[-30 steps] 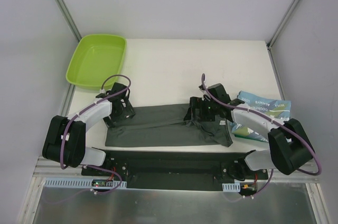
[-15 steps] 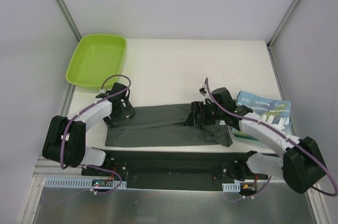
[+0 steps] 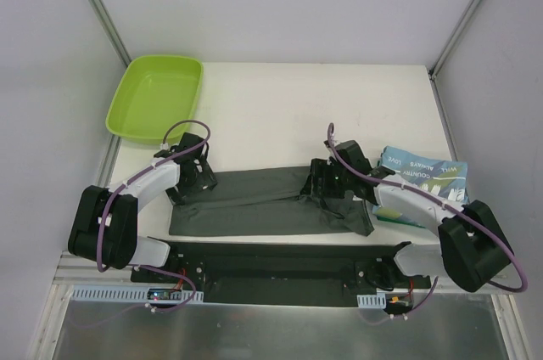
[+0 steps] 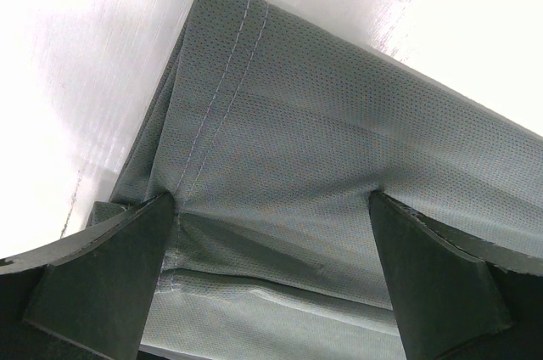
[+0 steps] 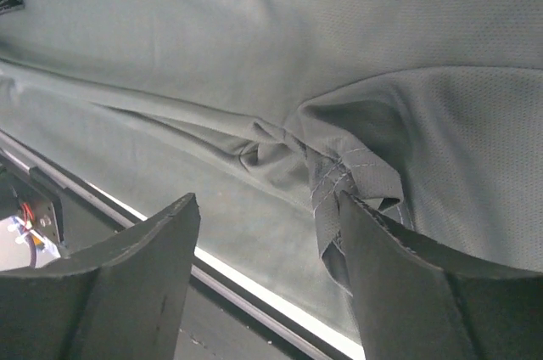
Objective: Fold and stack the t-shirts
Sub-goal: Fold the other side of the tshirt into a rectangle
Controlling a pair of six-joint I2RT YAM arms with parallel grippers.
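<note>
White bench [image 3: 280,97] is carrying the dark grey t-shirt [image 3: 246,207], lying as a long strip near the front edge, with the light blue t-shirt [image 3: 424,175] just right of it. Left fingers [image 4: 102,275] are sitting wide on its left end, and right fingers [image 5: 127,284] are standing apart over a bunched hem.

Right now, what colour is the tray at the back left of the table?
The tray is plain lime green, with no pattern. It shows best in the top external view.
</note>
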